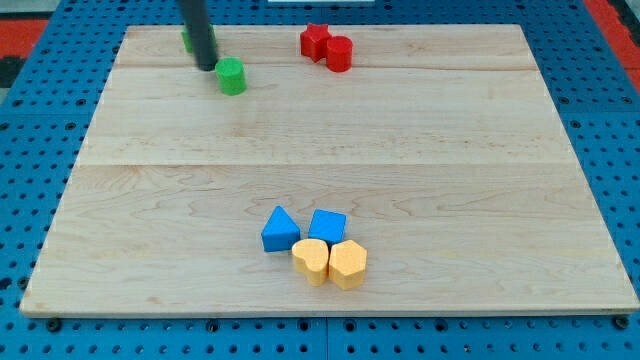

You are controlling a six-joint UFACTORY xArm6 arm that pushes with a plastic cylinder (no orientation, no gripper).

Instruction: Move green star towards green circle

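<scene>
Nearest the view's bottom sit two yellow blocks, a rounded heart-like one (311, 261) and a hexagon-like one (348, 264), touching side by side. Just above them lie a blue triangular block (279, 230) and a blue cube-like block (327, 226), so the four form one tight cluster on the pale wooden tabletop (450, 180), which is made of smooth planks with faint seams running across.

Up near the view's top left, the tool is a plain dark rod with no jaws, holding nothing, and my tip (205, 67) rests on the wood. Behind the rod, at its left side, a green block (186, 40) shows only as a sliver, its shape hidden. Another green block (232, 76), short and roughly cylindrical, stands just to the right of the tip and slightly below it, close but not clearly touching. The right one of the two is not a star.

At the top centre a red star-shaped block (316, 41) touches a red rounded block (339, 53).

Both green blocks lie close to the tabletop's top edge. Around the tabletop lies a blue perforated surface (30, 110).
</scene>
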